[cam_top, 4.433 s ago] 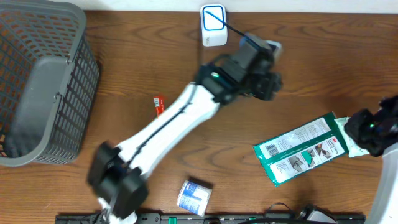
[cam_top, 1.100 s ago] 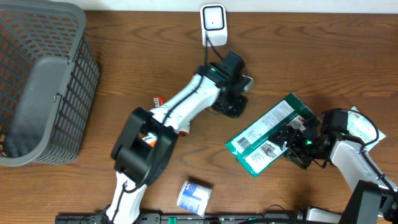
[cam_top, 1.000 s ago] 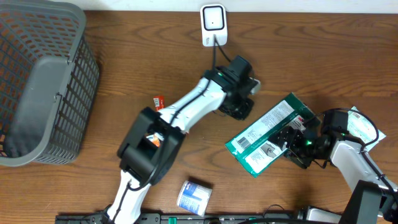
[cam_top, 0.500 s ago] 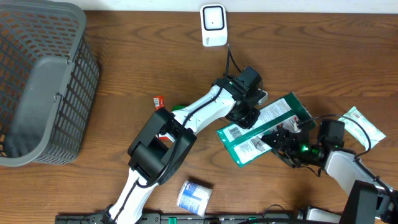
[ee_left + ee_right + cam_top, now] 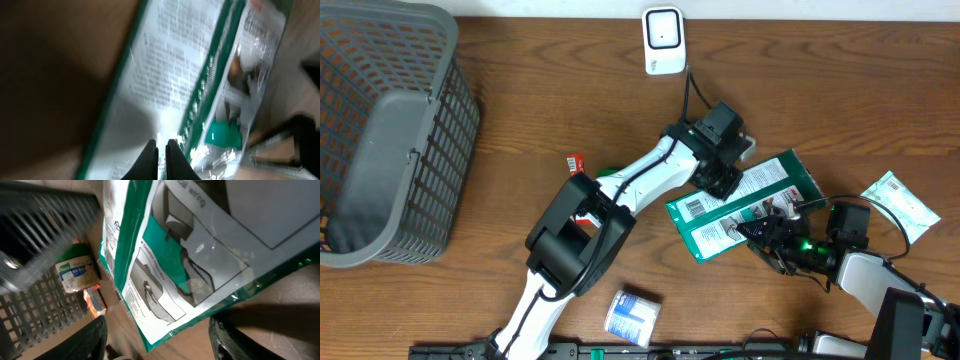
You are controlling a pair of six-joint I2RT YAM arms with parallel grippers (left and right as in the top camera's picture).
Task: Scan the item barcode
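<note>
A green and white packet (image 5: pixel 740 205) lies flat on the wooden table, right of centre, with a barcode label (image 5: pixel 693 208) at its left end. My left gripper (image 5: pixel 728 178) is at the packet's upper edge. In the left wrist view it (image 5: pixel 160 149) is shut, tips down on the glossy packet (image 5: pixel 200 85), nothing seen between them. My right gripper (image 5: pixel 767 232) is low at the packet's lower right edge. Its fingers (image 5: pixel 87 340) stand wide apart in the right wrist view, open, with the packet's corner (image 5: pixel 165 325) between them. A white scanner box (image 5: pixel 663 40) stands at the back.
A grey mesh basket (image 5: pixel 390 140) fills the left side. A small red item (image 5: pixel 574 165) lies by the left arm, a blue and white tin (image 5: pixel 632 315) near the front edge, another white packet (image 5: pixel 898 205) at the right. A jar (image 5: pixel 75 272) shows in the right wrist view.
The packet has slid left and a little toward the back. My left gripper moved down onto its upper edge. My right gripper followed leftward, its fingers spreading apart.
</note>
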